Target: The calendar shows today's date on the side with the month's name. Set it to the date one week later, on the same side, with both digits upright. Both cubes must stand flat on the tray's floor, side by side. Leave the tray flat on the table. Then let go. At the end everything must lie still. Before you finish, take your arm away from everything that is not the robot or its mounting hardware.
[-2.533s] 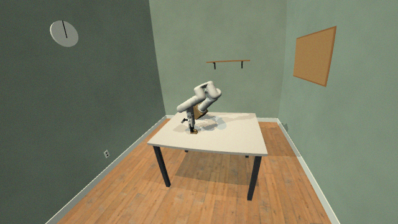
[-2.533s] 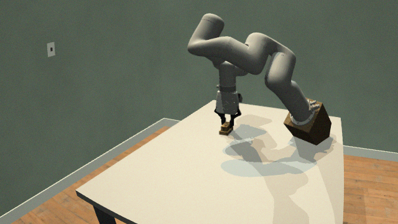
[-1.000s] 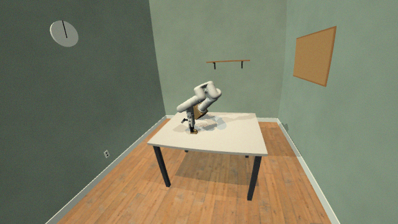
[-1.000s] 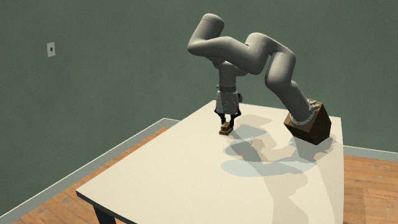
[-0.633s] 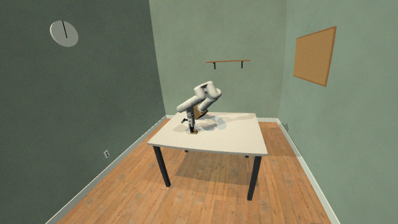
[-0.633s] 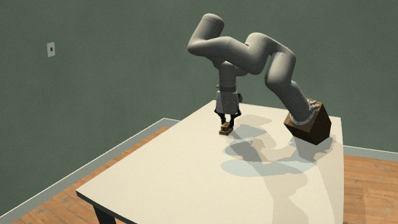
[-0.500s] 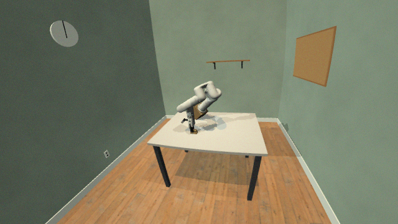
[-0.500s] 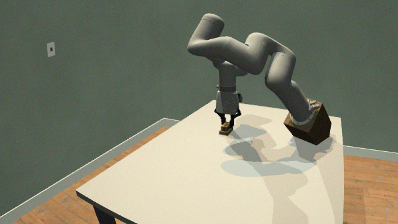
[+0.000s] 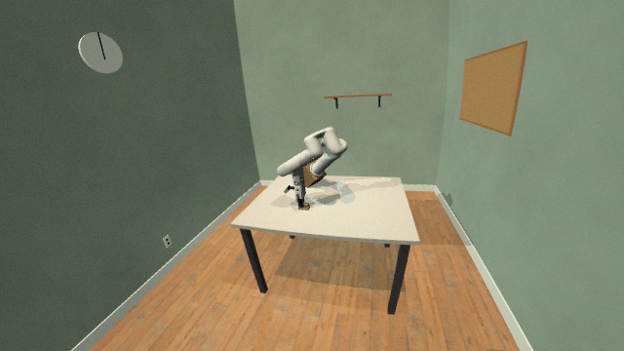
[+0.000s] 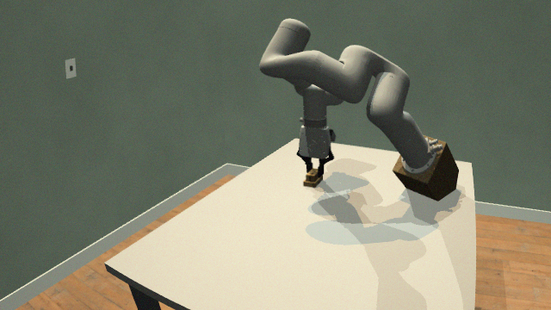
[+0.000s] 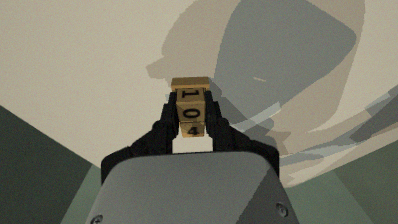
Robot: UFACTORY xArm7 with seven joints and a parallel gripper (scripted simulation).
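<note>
The small wooden calendar (image 10: 312, 177) stands on the white table near its far left side; it also shows in the top view (image 9: 303, 206). In the wrist view, two wooden digit cubes sit in line. The far cube (image 11: 190, 92) shows a 1 on top. The near cube (image 11: 191, 120) shows a 0 on top and a 4 on the side facing me. My gripper (image 11: 191, 101) points straight down and is shut on the near cube, one black finger on each side. The tray and the month's name are mostly hidden under the cubes and fingers.
The arm's brown base block (image 10: 428, 170) stands tilted at the table's far right. The table's left edge (image 10: 207, 194) runs close to the calendar. Arm shadows fall across the table to the right of the calendar.
</note>
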